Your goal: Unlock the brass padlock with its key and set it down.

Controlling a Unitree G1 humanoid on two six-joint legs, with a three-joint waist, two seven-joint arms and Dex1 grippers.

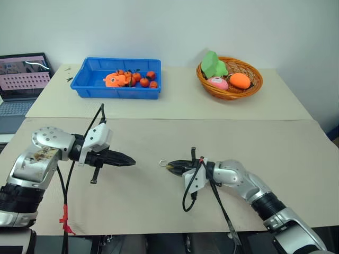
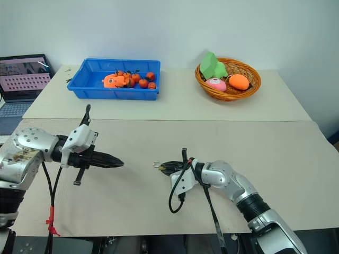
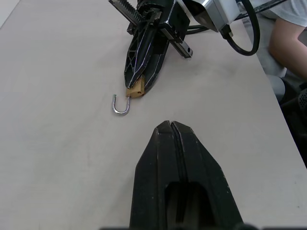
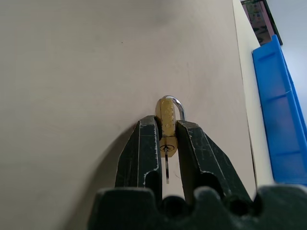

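Right wrist view: found the right gripper (image 4: pixel 168 143) clamped on the brass padlock (image 4: pixel 167 125), one black finger against each flat side of the golden body. Saw the silver shackle (image 3: pixel 121 105) reaching out past the fingertips, and the key (image 4: pixel 166 170) seated in the keyhole, its thin blade running back between the fingers. Noted the shackle swung open in the left wrist view, one leg hanging free of the body, low over the beige table (image 1: pixel 249 137); could not tell whether touching it.

Placed the padlock near the middle of the front table half, at the tip of the right gripper, which pointed toward the robot's left. Saw the left gripper (image 1: pixel 131 161) with its fingers pressed together on nothing, aimed toward the right one, tips near but apart from the shackle.

Noted, well apart at the back of the table, a blue tray (image 1: pixel 90 84) with small orange fruits (image 1: pixel 139 78), and a wicker basket (image 1: pixel 253 89) holding a green toy (image 1: pixel 213 64), a pink one (image 1: pixel 217 82) and an orange one (image 1: pixel 240 80). Spotted a laptop (image 1: pixel 21 79) off the far left edge, screen lit.
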